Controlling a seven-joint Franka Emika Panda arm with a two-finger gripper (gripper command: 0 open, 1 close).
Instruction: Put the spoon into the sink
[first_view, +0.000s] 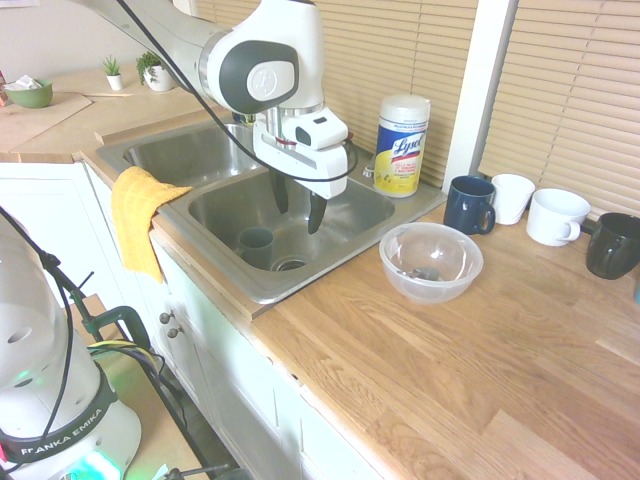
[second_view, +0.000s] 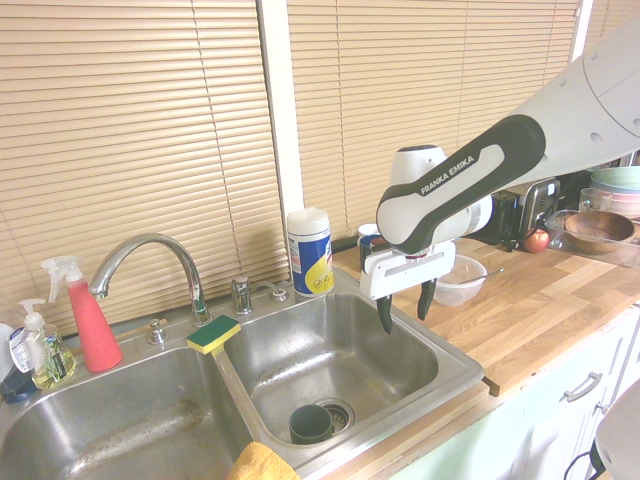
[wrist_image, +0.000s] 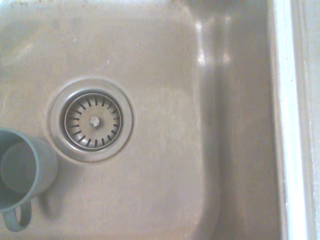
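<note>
- Above the right-hand basin of the stainless steel sink (first_view: 225, 215), the gripper (first_view: 297, 205) hangs pointing straight down, its two dark fingers spread apart and grasping nothing.
- Fingertips stand clear of the basin floor, with open air between them and the steel; the second exterior view shows the same gap.
- Spoon (first_view: 420, 272): a small dark item lies at the bottom of the clear plastic bowl (first_view: 431, 262), on the wooden counter (first_view: 450, 370) just beside the sink's edge. It is apart from the gripper and not in the sink.
- Basin contents: a grey-green mug (wrist_image: 22, 175) stands upright beside the round drain (wrist_image: 91, 120), its handle visible in the wrist view. The basin floor is otherwise bare steel with dull water marks.
- Sink surround: a curved chrome tap (second_view: 150, 265) rises behind the divider, with a yellow and green sponge (second_view: 213, 333) resting on the divider rim. A yellow cloth (first_view: 138, 215) hangs over the front edge.
- Behind the right basin stands a Lysol wipes canister (first_view: 402, 145).
- Along the blinds on the counter: a navy mug (first_view: 469, 204), two white mugs (first_view: 556, 216) and a black mug (first_view: 613, 245), all upright.
- Left of the tap: a red spray bottle (second_view: 88, 320) and a soap dispenser (second_view: 42, 350).
</note>
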